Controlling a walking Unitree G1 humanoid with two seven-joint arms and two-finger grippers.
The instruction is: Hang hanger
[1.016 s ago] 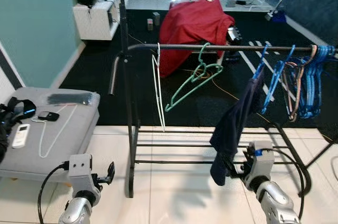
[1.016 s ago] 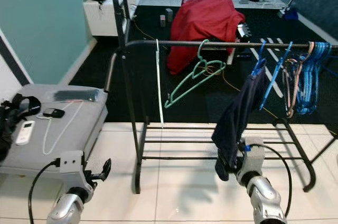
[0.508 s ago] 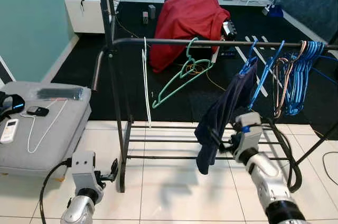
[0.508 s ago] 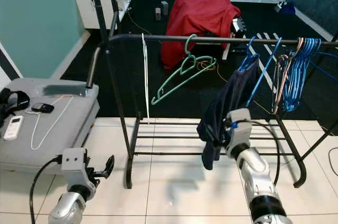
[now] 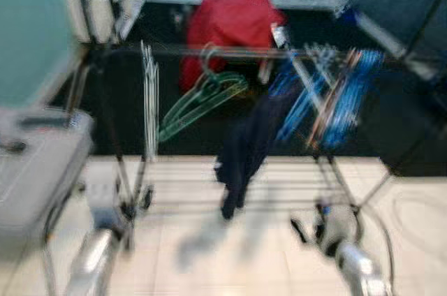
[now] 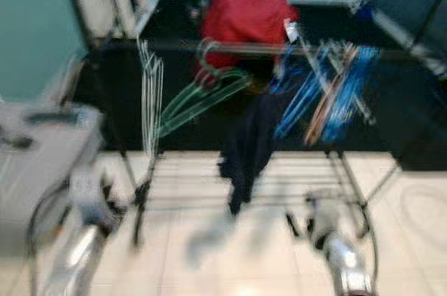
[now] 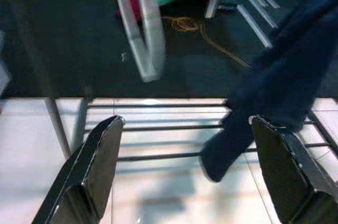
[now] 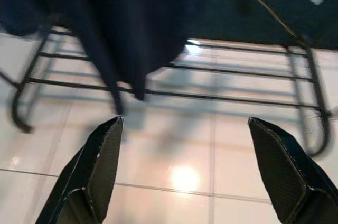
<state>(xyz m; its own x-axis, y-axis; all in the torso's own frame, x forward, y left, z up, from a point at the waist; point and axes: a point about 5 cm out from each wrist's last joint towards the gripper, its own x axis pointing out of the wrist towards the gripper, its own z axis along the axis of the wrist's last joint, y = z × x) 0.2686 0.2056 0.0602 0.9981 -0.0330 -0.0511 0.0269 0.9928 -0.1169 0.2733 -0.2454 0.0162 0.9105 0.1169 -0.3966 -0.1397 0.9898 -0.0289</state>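
Observation:
The head views are blurred. A dark clothes rail crosses the scene. On it hang a white hanger, a green hanger, a dark navy garment and a bunch of blue hangers. My left gripper is well above the tiled floor, open and empty, facing the white hanger and the navy garment. My right gripper is open and empty too, low before the rack's bottom bars and the garment.
A grey padded seat with small items stands at the left. A red cloth covers something behind the rack on dark floor. White tiles lie in front. A teal wall is at the left.
The whole picture has shifted and blurred, so the camera is moving; the rack now sits further left in view. My right arm has moved away from the navy garment.

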